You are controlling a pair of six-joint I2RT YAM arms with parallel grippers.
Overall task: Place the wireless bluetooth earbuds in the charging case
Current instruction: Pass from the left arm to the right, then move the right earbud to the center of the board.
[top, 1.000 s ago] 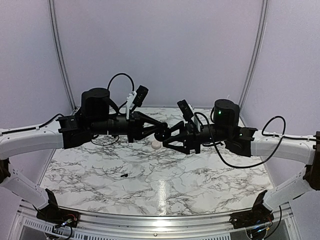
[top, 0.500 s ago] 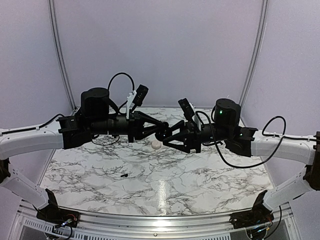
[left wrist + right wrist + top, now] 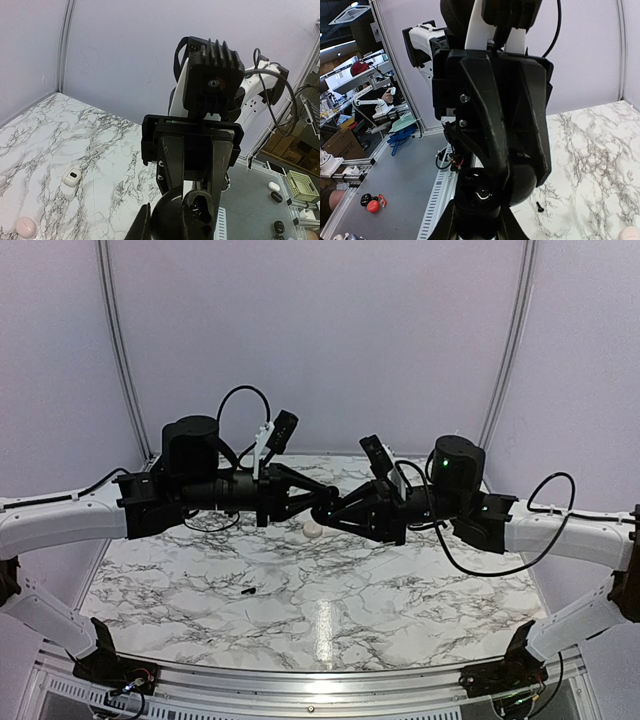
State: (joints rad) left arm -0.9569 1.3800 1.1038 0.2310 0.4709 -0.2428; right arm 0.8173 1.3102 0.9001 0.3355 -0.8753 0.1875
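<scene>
Top external view: both grippers are met tip to tip in mid-air above the middle of the tabletop (image 3: 430, 590). The black round charging case is clamped in the left gripper (image 3: 316, 506). The right gripper (image 3: 335, 512) is closed on the same case from the opposite side, so the case is pinched between the two sets of fingers. A pale round thing is seen lying on the tabletop directly under the meeting point, somewhat towards the far edge. It is apart from all fingers. One earbud (image 3: 247, 591) is seen lying on the tabletop left of centre, towards the near edge, well apart from both grippers and from the case. A second earbud cannot be made out. In the left wrist view a white squarish piece (image 3: 71, 177) with a dark spot is seen lying on the tabletop near the pale round thing, untouched.
</scene>
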